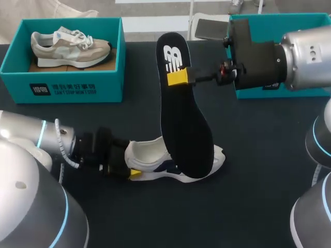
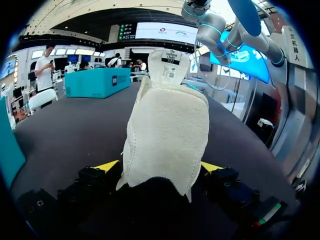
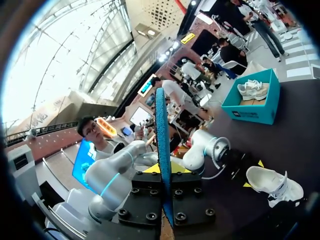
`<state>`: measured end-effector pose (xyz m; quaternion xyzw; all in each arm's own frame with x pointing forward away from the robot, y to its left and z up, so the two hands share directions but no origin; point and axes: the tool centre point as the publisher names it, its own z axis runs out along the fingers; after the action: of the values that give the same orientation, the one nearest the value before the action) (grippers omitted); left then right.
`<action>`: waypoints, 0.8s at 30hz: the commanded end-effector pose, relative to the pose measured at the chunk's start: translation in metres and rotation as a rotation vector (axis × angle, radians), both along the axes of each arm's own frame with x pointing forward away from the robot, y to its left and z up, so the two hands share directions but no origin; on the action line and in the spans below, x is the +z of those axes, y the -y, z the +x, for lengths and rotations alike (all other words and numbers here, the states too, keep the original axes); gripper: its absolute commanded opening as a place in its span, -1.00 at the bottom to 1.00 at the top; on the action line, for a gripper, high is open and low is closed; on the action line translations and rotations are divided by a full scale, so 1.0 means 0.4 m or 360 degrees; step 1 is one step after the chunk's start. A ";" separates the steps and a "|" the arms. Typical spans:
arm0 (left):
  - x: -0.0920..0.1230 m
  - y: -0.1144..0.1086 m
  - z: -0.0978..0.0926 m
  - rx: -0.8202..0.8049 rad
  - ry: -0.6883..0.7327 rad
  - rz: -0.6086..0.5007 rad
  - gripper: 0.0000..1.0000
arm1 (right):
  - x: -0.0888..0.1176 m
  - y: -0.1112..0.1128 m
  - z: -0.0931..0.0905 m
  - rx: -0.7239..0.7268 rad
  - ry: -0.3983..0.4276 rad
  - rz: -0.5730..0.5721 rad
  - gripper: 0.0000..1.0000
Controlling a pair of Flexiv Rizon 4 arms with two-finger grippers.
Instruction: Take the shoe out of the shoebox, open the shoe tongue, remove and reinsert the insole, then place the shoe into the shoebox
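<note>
Mid-table, insole (image 1: 182,121) (edge-held) over shoe (image 1: 149,154)

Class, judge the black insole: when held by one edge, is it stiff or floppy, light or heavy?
Probably fairly stiff yet bendable: the insole, pinched near its top by the right pincer, stands tall with only a gentle curve. Likely light: edge-on in the right wrist view it looks thin. It may pivot, being gripped at one side.

Black insole (image 1: 184,121) with white logo, white-and-navy shoe (image 1: 149,153), teal shoebox (image 1: 77,85), beige-and-white sneaker (image 1: 70,46).
</note>
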<state>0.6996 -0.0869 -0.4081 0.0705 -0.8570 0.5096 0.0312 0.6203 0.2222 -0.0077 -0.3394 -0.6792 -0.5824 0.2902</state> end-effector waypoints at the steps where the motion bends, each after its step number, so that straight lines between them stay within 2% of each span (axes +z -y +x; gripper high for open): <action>1: 0.050 -0.025 -0.008 -0.0046 -0.0083 0.0123 1.00 | -0.001 -0.008 -0.001 -0.0005 -0.0002 -0.0005 -1.00; 5: 0.082 -0.043 -0.016 -0.0061 -0.0128 0.0276 1.00 | -0.001 -0.008 -0.001 -0.0005 -0.0002 -0.0005 -1.00; 17: 0.082 -0.043 -0.016 -0.0061 -0.0128 0.0276 1.00 | -0.001 -0.008 -0.001 -0.0005 -0.0002 -0.0005 -1.00; 20: 0.111 -0.035 -0.023 -0.0027 -0.0081 0.0506 1.00 | -0.001 -0.008 -0.001 -0.0005 -0.0002 -0.0005 -1.00; 24: 0.149 -0.042 -0.024 -0.0012 -0.0028 0.0704 1.00 | -0.001 -0.008 -0.001 -0.0005 -0.0002 -0.0005 -1.00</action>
<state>0.6973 -0.0687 -0.3691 0.0705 -0.9194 0.3851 0.0365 0.6203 0.2221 -0.0078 -0.3391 -0.6792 -0.5825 0.2904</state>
